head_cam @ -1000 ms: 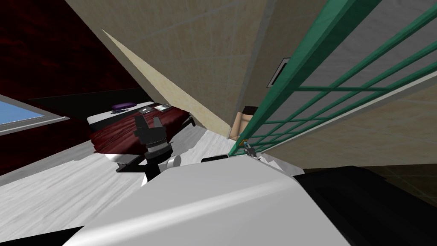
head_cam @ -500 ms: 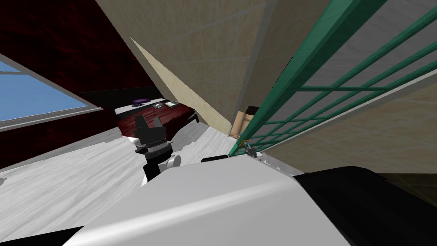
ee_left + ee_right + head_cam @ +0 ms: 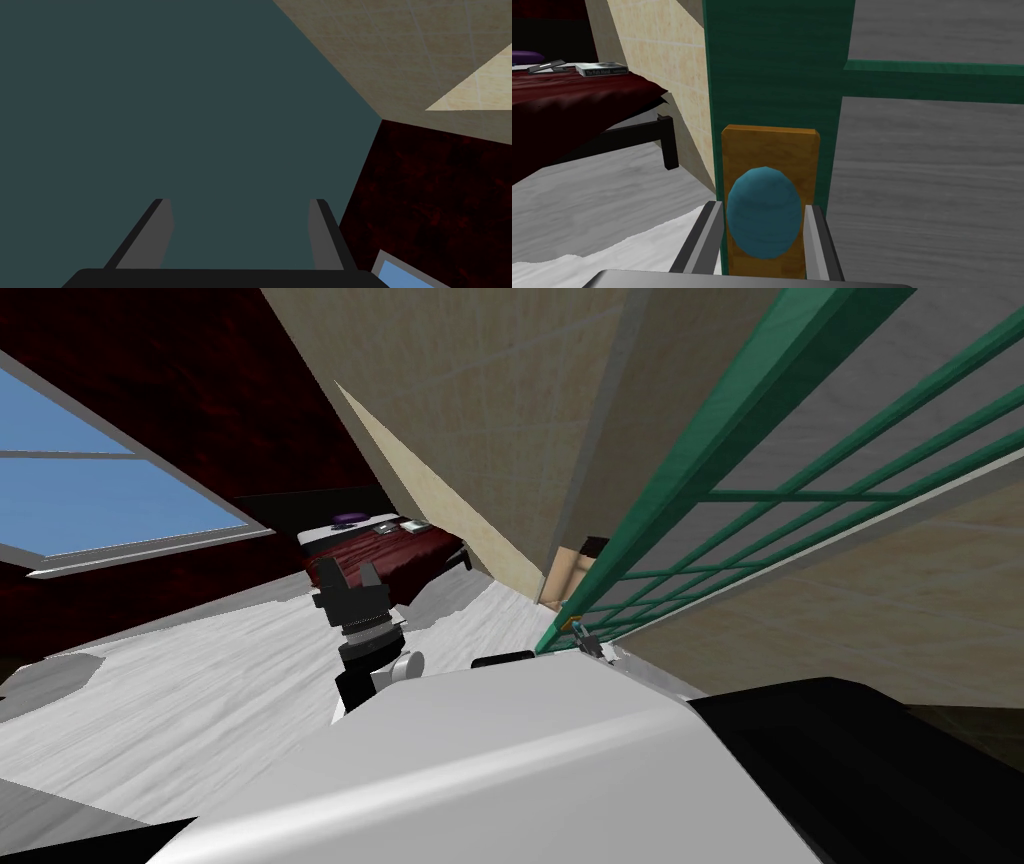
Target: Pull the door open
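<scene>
Right gripper (image 3: 763, 206) clasps the blue knob (image 3: 764, 222) on the green door (image 3: 777, 65), seemingly pressing its sides.

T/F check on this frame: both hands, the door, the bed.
1. The right hand is shut on the blue knob. True.
2. The left hand is shut on something. False: its fingers stand open and hold nothing.
3. The door has a red frame. False: the frame is green.
4. A book lies on the bed. True.
</scene>
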Available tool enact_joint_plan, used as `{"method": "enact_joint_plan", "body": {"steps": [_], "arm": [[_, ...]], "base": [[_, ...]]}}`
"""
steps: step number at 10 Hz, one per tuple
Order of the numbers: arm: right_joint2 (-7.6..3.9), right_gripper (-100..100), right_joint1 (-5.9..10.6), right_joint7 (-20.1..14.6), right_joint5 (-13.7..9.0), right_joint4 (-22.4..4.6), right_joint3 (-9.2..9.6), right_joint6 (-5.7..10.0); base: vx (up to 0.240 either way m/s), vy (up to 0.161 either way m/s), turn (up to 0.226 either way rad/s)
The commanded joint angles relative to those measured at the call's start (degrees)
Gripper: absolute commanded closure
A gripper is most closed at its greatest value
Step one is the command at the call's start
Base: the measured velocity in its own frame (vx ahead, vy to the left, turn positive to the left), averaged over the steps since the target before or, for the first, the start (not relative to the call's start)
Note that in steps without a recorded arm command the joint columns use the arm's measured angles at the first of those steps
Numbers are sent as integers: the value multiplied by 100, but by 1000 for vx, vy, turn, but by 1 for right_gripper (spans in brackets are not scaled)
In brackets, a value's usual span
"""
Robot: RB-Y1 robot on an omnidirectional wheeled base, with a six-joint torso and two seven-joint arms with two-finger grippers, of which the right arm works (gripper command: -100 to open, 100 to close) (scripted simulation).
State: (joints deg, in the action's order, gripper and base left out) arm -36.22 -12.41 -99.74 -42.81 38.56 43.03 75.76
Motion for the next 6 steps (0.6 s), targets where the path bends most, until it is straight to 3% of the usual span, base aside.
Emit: {"method": "enact_joint_plan", "body": {"steps": [1, 3, 4, 6], "arm": [[13, 100, 17, -63, 42, -91, 22, 56], [20, 100, 54, -140, 89, -206, 36, 122], [19, -100, -26, -107, 17, -174, -2, 146], [23, -100, -101, -102, -41, -186, -35, 196]], "base": [[-208, -73, 136], [-225, -76, 130], [-214, 14, -128], [-171, 95, -160]]}}
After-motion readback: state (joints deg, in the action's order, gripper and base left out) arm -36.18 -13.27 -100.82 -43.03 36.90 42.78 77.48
